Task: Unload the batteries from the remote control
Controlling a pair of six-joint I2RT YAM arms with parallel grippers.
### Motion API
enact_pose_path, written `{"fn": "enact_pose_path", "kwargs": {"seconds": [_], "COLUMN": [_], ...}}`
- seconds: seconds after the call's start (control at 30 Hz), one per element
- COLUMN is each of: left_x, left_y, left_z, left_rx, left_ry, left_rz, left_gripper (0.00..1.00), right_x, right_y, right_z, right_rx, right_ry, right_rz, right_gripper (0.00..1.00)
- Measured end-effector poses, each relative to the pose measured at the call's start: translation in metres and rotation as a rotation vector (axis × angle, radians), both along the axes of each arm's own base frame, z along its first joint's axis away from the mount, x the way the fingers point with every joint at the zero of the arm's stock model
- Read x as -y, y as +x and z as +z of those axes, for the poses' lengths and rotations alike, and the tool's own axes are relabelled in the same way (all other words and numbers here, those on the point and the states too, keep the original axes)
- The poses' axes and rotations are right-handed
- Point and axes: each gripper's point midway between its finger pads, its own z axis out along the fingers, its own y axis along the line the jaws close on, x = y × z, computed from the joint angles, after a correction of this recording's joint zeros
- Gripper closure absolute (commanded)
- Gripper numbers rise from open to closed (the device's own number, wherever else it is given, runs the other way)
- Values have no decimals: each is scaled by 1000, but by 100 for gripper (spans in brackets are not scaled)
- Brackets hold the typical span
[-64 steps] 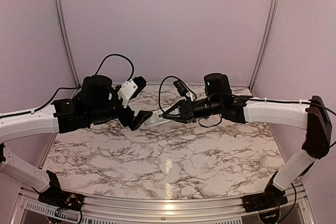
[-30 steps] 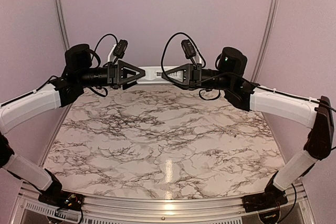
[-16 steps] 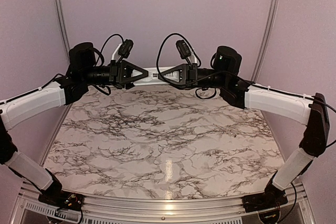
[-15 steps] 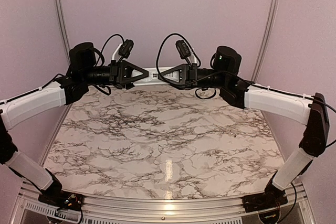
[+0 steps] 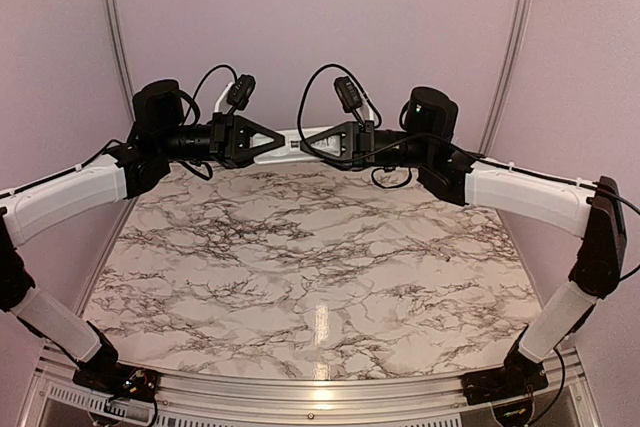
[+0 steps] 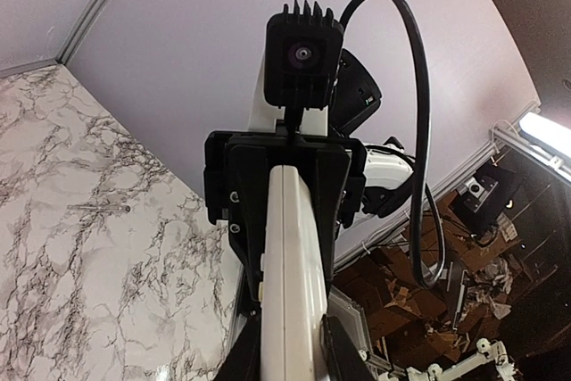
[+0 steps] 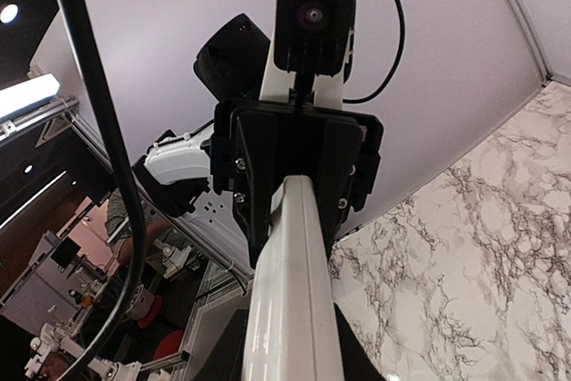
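The enclosure has lilac walls and aluminium corner posts [image 5: 115,37]; the floor of the cell is a white marble-pattern surface [image 5: 320,277].

Both arms reach toward the far wall and meet at the centre, well above the far edge of the surface. The remote control [image 5: 285,146] hangs horizontally in the air between them, one end in each claw, clear of the surface.

Left claw [image 5: 268,143]: narrow, closed on the left end of the remote control. In the left wrist view its fingers [image 6: 243,359] sit against both long sides of the white bar [image 6: 290,292].

Right claw [image 5: 308,143]: narrow, closed on the right end. In the right wrist view the white bar [image 7: 294,310] runs from between its own fingers up into the opposing claw body [image 7: 299,167].

Each wrist view faces the other arm's wrist camera [image 6: 303,55] head-on, with its black cable [image 6: 419,131] looping alongside.
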Motion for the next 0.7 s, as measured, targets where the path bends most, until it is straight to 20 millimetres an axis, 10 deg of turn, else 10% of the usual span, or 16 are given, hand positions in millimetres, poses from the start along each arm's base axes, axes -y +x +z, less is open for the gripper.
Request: {"fn": "enact_pose_path", "kwargs": {"seconds": [0.4, 0.7], "left_x": [2, 2], "left_y": [6, 23], "left_z": [-3, -17], "left_rx": [-19, -48], "left_ry": [6, 49], "left_rz": [37, 130], "left_gripper": [100, 100], "right_x": [7, 56], "right_y": [27, 42], "right_z": [-11, -1], "right_rx": [28, 33], "right_ry": [-124, -251], "right_rz": [-199, -500], "right_gripper": [5, 2]}}
